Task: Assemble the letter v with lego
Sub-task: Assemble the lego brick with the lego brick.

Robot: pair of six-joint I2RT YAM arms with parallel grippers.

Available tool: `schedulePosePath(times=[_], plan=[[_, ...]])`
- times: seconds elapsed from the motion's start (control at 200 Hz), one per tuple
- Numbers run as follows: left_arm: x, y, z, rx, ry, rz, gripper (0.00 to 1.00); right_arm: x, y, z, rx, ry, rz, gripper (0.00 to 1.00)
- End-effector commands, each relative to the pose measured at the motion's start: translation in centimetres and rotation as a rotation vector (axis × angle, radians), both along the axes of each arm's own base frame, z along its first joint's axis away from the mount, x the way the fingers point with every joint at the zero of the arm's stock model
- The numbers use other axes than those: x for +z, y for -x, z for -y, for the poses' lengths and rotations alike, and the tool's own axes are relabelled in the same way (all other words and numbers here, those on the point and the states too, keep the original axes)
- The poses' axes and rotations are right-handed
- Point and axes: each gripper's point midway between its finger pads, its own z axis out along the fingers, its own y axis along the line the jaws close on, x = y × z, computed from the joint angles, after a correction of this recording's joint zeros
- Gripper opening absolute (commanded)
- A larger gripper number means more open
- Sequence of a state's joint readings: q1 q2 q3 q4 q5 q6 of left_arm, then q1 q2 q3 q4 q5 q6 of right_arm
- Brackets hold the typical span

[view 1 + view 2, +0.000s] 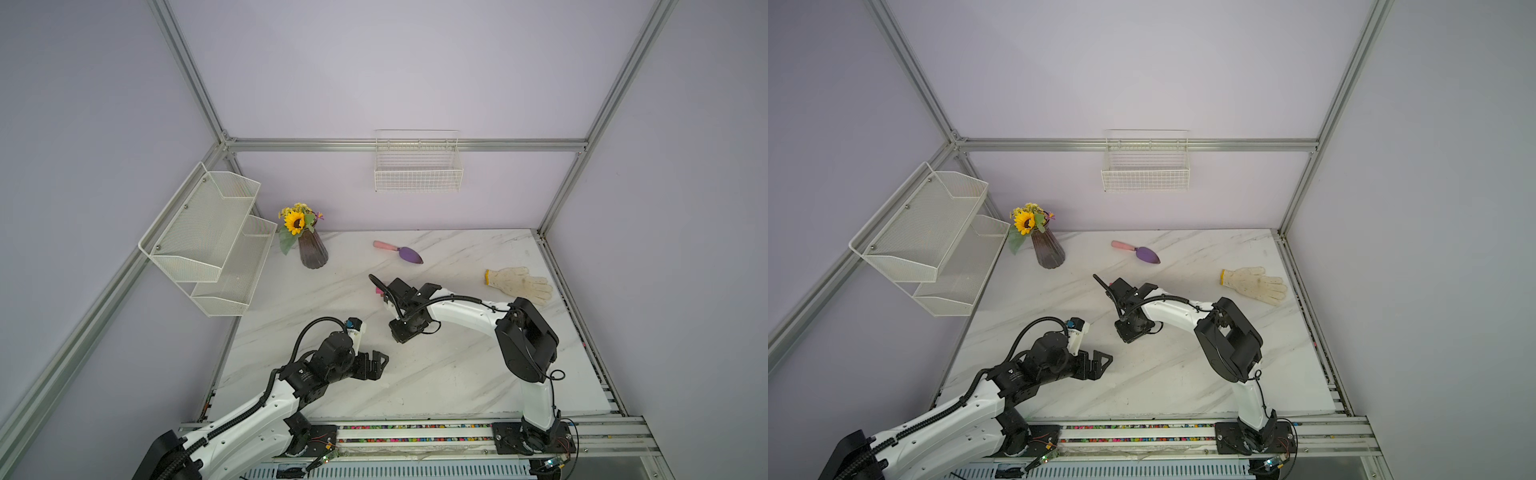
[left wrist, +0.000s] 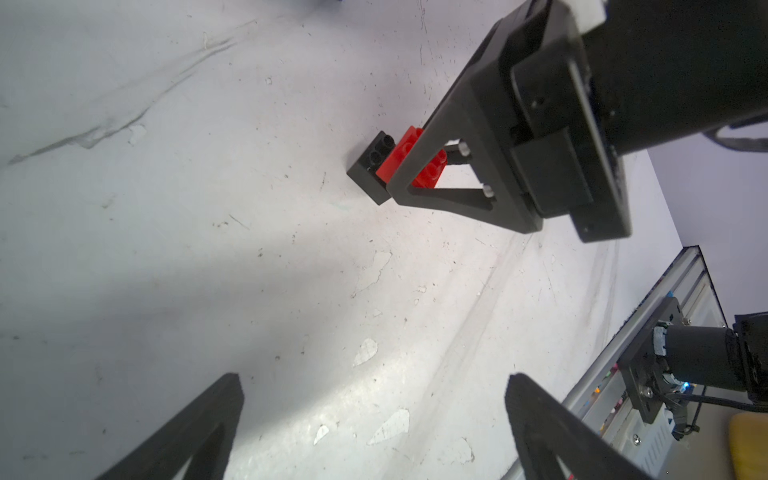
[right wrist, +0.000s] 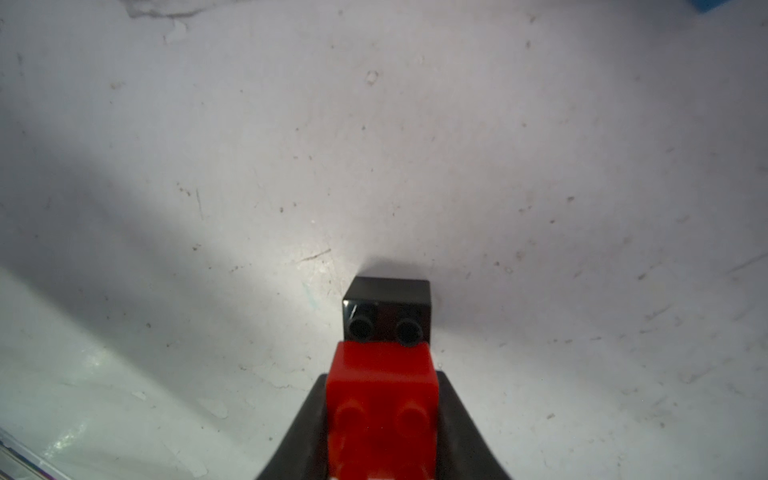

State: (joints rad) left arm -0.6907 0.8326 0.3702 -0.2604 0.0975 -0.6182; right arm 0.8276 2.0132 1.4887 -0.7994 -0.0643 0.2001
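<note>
the right hand is closed on the small red studded plastic brick, one finger on each side wall. that leaves the brick's top studs and its underside free, which suits pressing it down onto another piece. under it sits the small black studded square brick, flat on the white marble-patterned bench around its middle. in both top views the right arm hides the pair. the red brick covers only half of the black one, so a row of two black studs stays bare. that half-step offset looks deliberate, since a stepped arm of the letter v needs each brick shifted sideways from the one below. whether the two are fully clicked together i cannot tell. the left hand is spread wide open and holds nothing. it hangs over bare bench nearer the front left corner and faces the pair, probably placed to steady the black brick or take the joined piece. a blue corner, likely the long light-blue brick, lies well apart from the pair. only these two bricks look stacked, so most of the v is not yet built.
</note>
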Motion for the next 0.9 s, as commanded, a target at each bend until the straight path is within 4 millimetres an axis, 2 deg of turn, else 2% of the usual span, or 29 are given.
schedulePosePath(times=[0.0,0.275,0.445,0.615,0.895], plan=[[2.3,-1.1,0.0,0.043,0.024,0.064,1.00,-5.3,1.3,4.3,0.058,0.219,-0.069,0.32],[2.7,-1.5,-0.8,0.088,0.013,0.085,1.00,-3.5,1.9,4.6,-0.038,0.193,-0.069,0.32],[2.5,-1.8,-0.6,0.085,0.005,0.083,1.00,-4.5,3.1,4.9,-0.085,0.233,-0.102,0.32],[2.5,-2.1,-0.6,0.089,-0.006,0.088,1.00,-4.8,3.6,3.9,-0.111,0.224,-0.091,0.32],[2.2,-2.8,-0.8,0.122,-0.024,0.086,1.00,-2.2,2.8,4.3,-0.159,0.216,-0.002,0.32]])
